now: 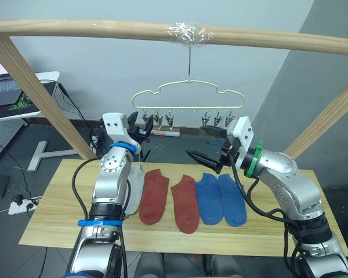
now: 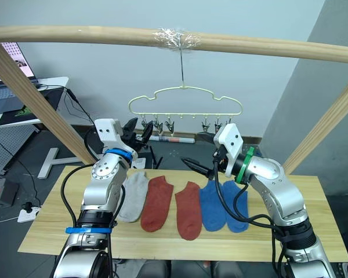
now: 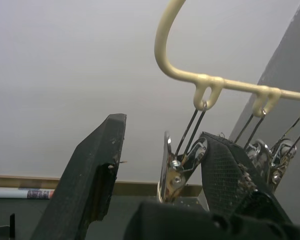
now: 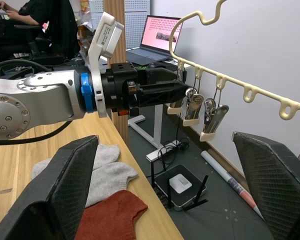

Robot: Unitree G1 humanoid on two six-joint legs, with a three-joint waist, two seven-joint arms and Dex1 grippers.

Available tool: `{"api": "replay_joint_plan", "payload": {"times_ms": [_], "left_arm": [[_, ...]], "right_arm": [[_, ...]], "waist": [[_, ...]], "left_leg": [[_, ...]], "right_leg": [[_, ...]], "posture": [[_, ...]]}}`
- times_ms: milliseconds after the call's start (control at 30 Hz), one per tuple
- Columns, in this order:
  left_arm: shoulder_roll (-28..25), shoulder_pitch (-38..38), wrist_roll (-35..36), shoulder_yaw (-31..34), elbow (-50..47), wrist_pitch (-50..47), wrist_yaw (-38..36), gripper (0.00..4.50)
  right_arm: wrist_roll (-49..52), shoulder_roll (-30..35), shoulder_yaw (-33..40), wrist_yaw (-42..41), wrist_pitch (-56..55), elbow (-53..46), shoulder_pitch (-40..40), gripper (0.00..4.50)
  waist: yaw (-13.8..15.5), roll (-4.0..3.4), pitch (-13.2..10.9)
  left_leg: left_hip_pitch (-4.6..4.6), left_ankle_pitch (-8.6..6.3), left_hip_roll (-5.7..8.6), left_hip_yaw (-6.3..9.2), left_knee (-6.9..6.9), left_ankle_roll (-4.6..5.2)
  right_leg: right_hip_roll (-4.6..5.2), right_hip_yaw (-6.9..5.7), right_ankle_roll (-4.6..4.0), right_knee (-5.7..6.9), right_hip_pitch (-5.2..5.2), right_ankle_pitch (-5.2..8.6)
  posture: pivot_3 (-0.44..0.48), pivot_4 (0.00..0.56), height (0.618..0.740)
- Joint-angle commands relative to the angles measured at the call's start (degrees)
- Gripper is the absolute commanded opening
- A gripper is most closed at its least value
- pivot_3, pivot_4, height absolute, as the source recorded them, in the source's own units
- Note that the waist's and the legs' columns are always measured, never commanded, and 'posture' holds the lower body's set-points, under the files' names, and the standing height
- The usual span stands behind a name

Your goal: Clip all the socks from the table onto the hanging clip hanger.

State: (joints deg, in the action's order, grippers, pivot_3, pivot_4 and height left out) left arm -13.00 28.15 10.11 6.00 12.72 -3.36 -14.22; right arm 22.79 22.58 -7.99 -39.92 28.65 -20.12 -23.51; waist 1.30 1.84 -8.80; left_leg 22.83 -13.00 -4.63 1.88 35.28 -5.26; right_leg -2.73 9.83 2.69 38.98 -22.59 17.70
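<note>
- Clip hanger (image 1: pixel 188 96) hangs by its hook from a wooden rail (image 1: pixel 104 28), above the far edge of the table (image 1: pixel 52 220). A row of small metal clips (image 1: pixel 170 120) dangles along its lower bar; none holds a sock.
- Socks lie flat in a row across the middle of the table, toes toward the near edge: grey socks (image 2: pixel 132 196) nearest the left edge, partly behind the left arm; 2 rust red socks (image 1: pixel 155 196) at the centre; 2 blue socks (image 1: pixel 221 198) toward the right edge, touching each other.
- Left claw (image 1: pixel 138 125) is raised at the hanger's left end, fingers apart, with the leftmost clip (image 3: pixel 176 170) between them. One finger appears to press the clip's side; the other stands clear of it.
- Right claw (image 1: pixel 207 143) is raised above the blue socks, below the hanger's right end, fingers spread wide, holding nothing.
- A laptop (image 4: pixel 159 39) sits on a white desk (image 1: pixel 43 78) beyond the table's left far corner.
- A seated person (image 4: pixel 25 25) shows in the background of the right wrist view.
</note>
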Motion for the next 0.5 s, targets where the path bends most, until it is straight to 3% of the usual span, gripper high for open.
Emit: {"api": "replay_joint_plan", "payload": {"times_ms": [33,300,400,500], "left_arm": [[0.3,1.4,-0.2,0.3,-0.3,1.7,0.1,2.65],[0.6,2.2,-0.3,0.1,1.0,2.8,-0.5,2.65],[0.5,2.4,-0.1,0.2,1.2,3.4,-0.8,2.08],[0.3,2.5,0.0,0.4,1.5,3.7,-0.9,1.19]], "right_arm": [[0.6,0.2,1.1,-0.4,-1.0,-0.9,-1.1,4.5],[0.7,-0.1,1.3,-0.1,-0.8,-0.9,-1.7,4.5],[0.7,0.0,1.3,-0.2,-0.9,-0.8,-1.6,4.5],[0.7,0.4,1.5,-0.5,-0.9,-0.8,-1.4,4.5]], "waist": [[0.0,0.0,0.0],[0.0,0.0,0.0],[0.0,0.0,0.0],[0.0,0.0,0.0]], "left_leg": [[0.0,0.0,0.0,0.02,0.0,0.0],[0.03,0.0,0.0,0.11,0.0,0.0],[0.04,0.0,0.0,0.13,0.0,0.0],[0.04,0.0,0.0,0.16,0.0,0.0]], "right_leg": [[0.0,-0.02,0.0,0.0,0.0,0.0],[0.0,-0.09,0.0,0.0,0.0,0.0],[0.0,-0.11,0.0,0.0,0.0,0.0],[0.0,-0.13,0.0,0.0,0.0,0.0]], "posture": [[0.076,0.168,0.74],[0.075,0.162,0.74],[0.075,0.161,0.74],[0.074,0.163,0.74]]}}
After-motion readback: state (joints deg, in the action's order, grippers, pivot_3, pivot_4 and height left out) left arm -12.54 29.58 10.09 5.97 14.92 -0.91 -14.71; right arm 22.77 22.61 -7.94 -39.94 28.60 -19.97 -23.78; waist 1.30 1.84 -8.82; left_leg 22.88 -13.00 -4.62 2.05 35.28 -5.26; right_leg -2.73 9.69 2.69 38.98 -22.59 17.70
